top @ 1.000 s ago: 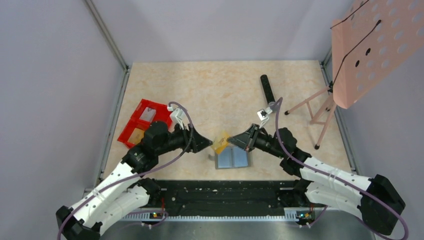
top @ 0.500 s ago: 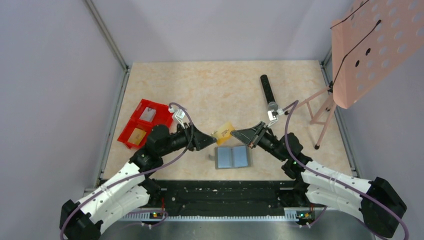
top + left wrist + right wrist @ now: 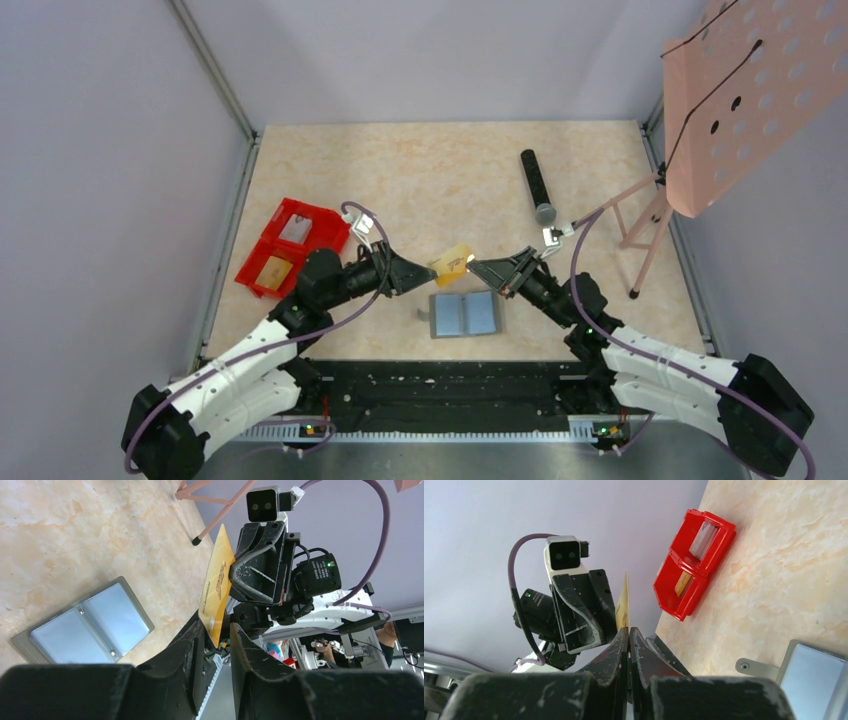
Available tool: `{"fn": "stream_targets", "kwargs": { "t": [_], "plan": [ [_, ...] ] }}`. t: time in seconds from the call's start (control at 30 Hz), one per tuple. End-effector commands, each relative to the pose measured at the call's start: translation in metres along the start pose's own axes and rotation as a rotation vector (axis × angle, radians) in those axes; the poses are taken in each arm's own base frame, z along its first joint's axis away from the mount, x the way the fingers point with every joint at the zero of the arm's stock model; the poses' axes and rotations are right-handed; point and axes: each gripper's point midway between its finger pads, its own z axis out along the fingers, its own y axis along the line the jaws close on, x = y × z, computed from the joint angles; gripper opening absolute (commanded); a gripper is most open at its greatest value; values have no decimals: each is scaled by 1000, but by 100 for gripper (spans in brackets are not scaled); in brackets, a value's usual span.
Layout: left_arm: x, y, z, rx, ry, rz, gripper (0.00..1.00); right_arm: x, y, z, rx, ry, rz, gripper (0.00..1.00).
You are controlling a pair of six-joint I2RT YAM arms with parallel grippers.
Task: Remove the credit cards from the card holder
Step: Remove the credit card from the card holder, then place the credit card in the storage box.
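card holder (image 3: 464, 313): lies open, flat on the table (image 3: 400, 170) near its front edge, pale blue-grey inner panels up, dark grey rim showing. gold credit card (image 3: 452, 263): off the table, tilted on edge, just behind the holder.

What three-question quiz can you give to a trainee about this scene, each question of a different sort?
1. Fill in: the red bin has ___ compartments.
2. True or false: the card holder is closed.
3. Choose: the yellow card is A) in the red bin, B) in the air between the left gripper and the right gripper, C) inside the card holder.

Key: 1 two; 2 false, it lies open; 3 B.
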Motion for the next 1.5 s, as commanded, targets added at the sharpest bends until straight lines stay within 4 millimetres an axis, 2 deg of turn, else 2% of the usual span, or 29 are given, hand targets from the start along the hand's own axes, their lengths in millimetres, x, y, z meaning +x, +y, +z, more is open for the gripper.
{"fn": "stream_targets", "kwargs": {
  "t": [0.0, 0.13, 0.3, 0.47, 0.53, 0.63, 0.77, 0.83, 0.97, 1.07, 1.1, 1.2, 1.27, 1.47],
  "plan": [
    [-6, -14, 2, 69, -24, 12, 29, -10, 6, -1, -27, -49, 5, 0],
    [-7, -12, 2, 62, -32, 11, 22, -9, 5, -1, -24, -51, 11, 0],
    [-10, -10, 5, 50, -37, 4, 19, -9, 1, -2, -15, -50, 19, 0],
    [-14, -4, 6, 17, -64, -8, 1, -6, -3, -1, -4, -43, 27, 0],
    [-20, 7, 5, -47, -105, -20, 0, -5, -6, -1, 7, -40, 26, 2],
    [-33, 19, -5, -126, -189, -2, 0, -6, -7, -2, 18, -40, 14, 12],
    [-50, 21, -18, -183, -254, 58, 0, -7, -7, -3, 34, -33, -21, 40],
    [-57, 29, -27, -247, -263, 71, 0, -7, -8, -4, 46, -32, -35, 54],
    [-83, 45, -55, -407, -316, 101, 0, -8, -10, -7, 64, -33, -63, 73],
    [-105, 57, -88, -567, -393, 119, 0, -6, -16, -10, 93, -22, -78, 95],
    [-112, 61, -102, -629, -425, 122, 0, -5, -18, -11, 101, -18, -80, 98],
    [-133, 69, -144, -820, -534, 130, 0, -3, -24, -13, 121, -10, -89, 99],
    [-138, 76, -166, -922, -577, 117, 0, -4, -26, -12, 132, -7, -103, 99],
    [-142, 90, -207, -1110, -658, 48, 0, -5, -30, -5, 161, 36, -146, 99]
  ]
}}
